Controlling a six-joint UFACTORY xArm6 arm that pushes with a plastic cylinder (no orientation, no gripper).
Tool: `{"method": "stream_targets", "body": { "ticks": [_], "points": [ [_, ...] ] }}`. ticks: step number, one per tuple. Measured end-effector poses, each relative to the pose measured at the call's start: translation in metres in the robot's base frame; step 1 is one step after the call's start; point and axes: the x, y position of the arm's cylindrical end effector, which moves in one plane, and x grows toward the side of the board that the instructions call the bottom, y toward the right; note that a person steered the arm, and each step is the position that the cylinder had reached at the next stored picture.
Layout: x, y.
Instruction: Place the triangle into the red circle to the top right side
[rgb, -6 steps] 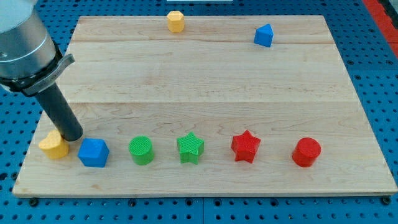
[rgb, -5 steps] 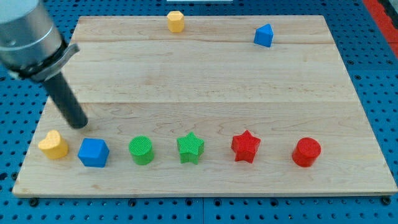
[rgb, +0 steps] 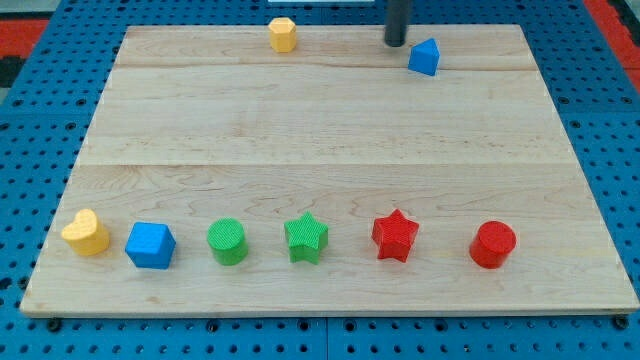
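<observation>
The blue triangle block (rgb: 424, 57) sits near the view's top right on the wooden board (rgb: 330, 130). The red circle block (rgb: 493, 244) stands at the view's bottom right, far below the triangle. My tip (rgb: 396, 43) is at the view's top, just left of and slightly above the blue triangle, with a small gap between them.
A yellow hexagon block (rgb: 283, 34) lies at the top centre. Along the bottom row from the left stand a yellow heart (rgb: 86, 232), a blue cube-like block (rgb: 151, 245), a green cylinder (rgb: 227, 241), a green star (rgb: 306, 238) and a red star (rgb: 395, 235).
My tip has travelled from the bottom left, beside the yellow heart, across the board to the top, next to the blue triangle. No block has moved.
</observation>
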Motion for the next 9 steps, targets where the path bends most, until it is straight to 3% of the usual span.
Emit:
{"method": "stream_targets", "body": {
  "ticks": [2, 3, 4, 5, 6, 7, 8, 9],
  "points": [
    [0.091, 0.104],
    [0.09, 0.105],
    [0.079, 0.069],
    [0.118, 0.015],
    [0.153, 0.016],
    [0.116, 0.018],
    [0.126, 0.081],
    [0.168, 0.095]
  ]
}}
